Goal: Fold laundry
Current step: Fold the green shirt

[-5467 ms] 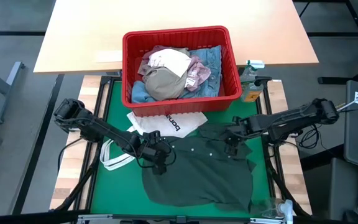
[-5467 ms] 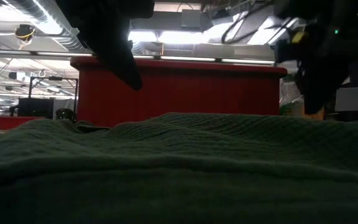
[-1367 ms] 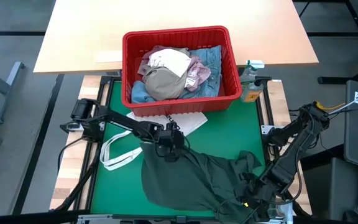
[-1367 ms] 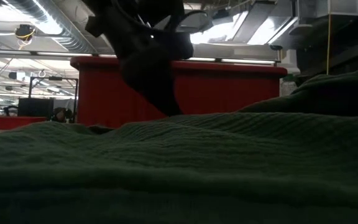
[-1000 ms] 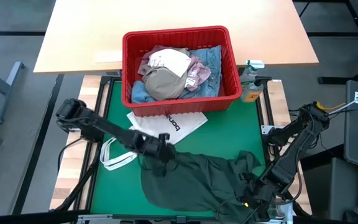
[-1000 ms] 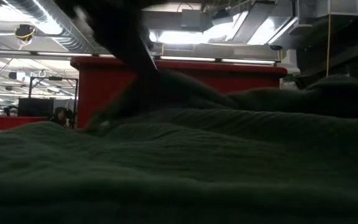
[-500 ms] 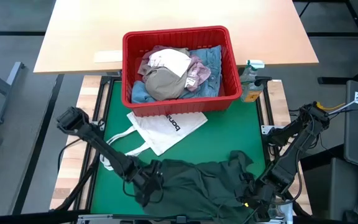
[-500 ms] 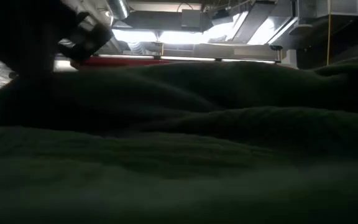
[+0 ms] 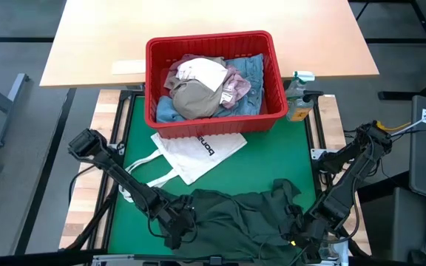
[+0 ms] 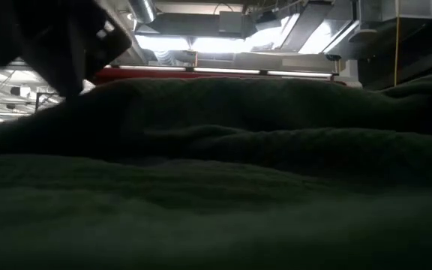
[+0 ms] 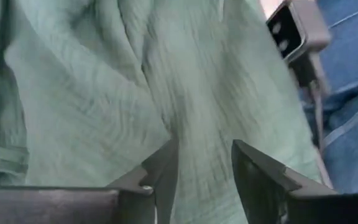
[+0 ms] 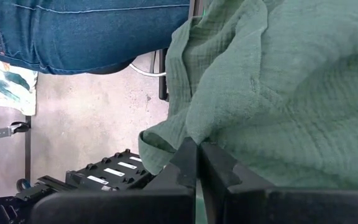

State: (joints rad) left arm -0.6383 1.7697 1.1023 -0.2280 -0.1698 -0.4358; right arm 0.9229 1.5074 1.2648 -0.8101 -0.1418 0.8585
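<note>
White tote bag (image 9: 198, 150): black lettering, partly under red basket (image 9: 214, 46), unreadable. Dark green top (image 9: 242, 218) bunched at worktop (image 9: 279, 155) near edge; fills low view, hiding most. Left end effector (image 11: 204, 180) fingers apart over top, nothing between. Right end effector (image 12: 197, 163) pinched shut on top's edge. Other garments heaped in basket.

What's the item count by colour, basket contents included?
Green: 1, dark green top
Red: 1, plastic basket
White: 2, tote bag, white garment
Beige: 1, garment
Pink: 1, top
Blue: 1, denim
Total: 7
</note>
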